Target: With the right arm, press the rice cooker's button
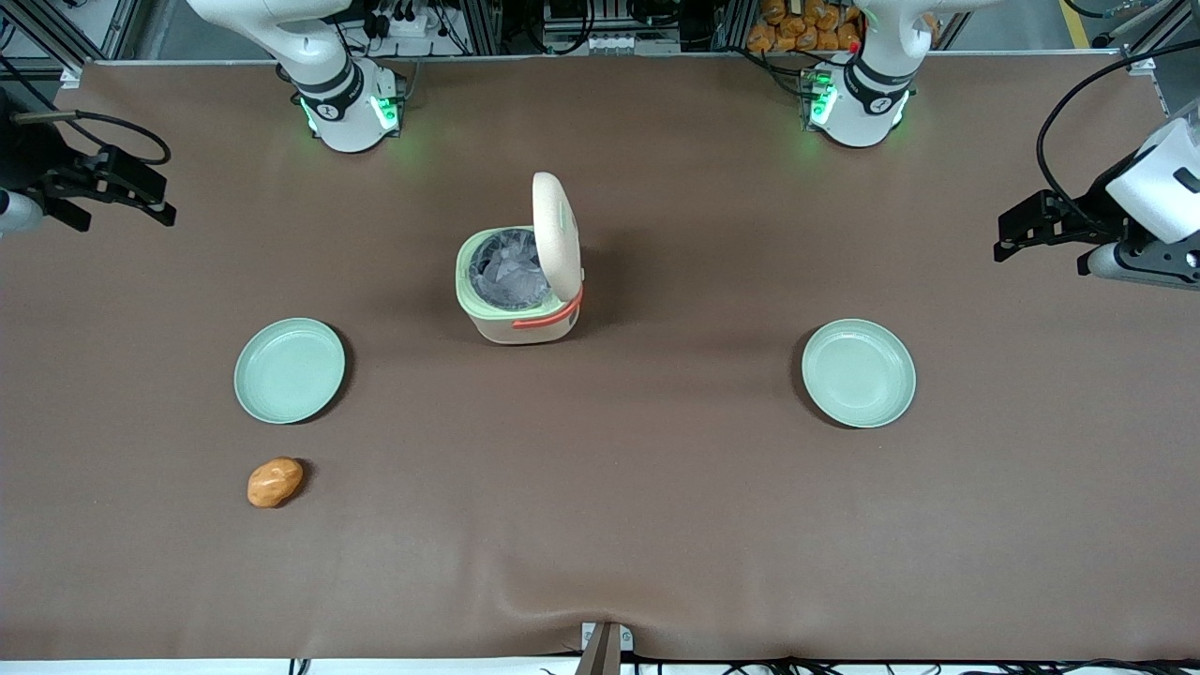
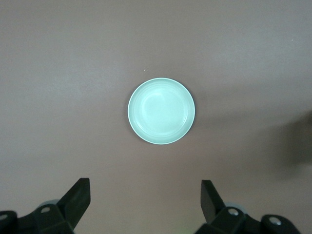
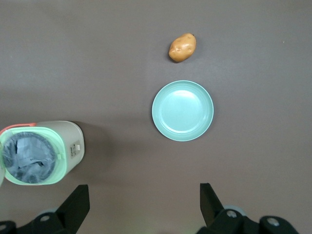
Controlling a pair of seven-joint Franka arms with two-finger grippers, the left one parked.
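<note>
Rice cooker [image 1: 518, 286] at bench [image 1: 600, 525] centre, lid [image 1: 557, 234] swung up (standing near upright), grey liner visible inside pot. Button on lid hard to make out. Right arm's gripper [image 1: 122, 187] raised at working arm's end, well apart from cooker, fingers [image 3: 78, 202] spread open, empty. Green plate [image 1: 289, 369] and potato [image 1: 275, 482] lie nearer front camera than cooker.

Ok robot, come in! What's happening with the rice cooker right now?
Gripper open, high over bare table near the working arm's end. Rice cooker mid-table, lid standing up, open. Button not made out. Nothing in the way; plate and potato sit apart.
</note>
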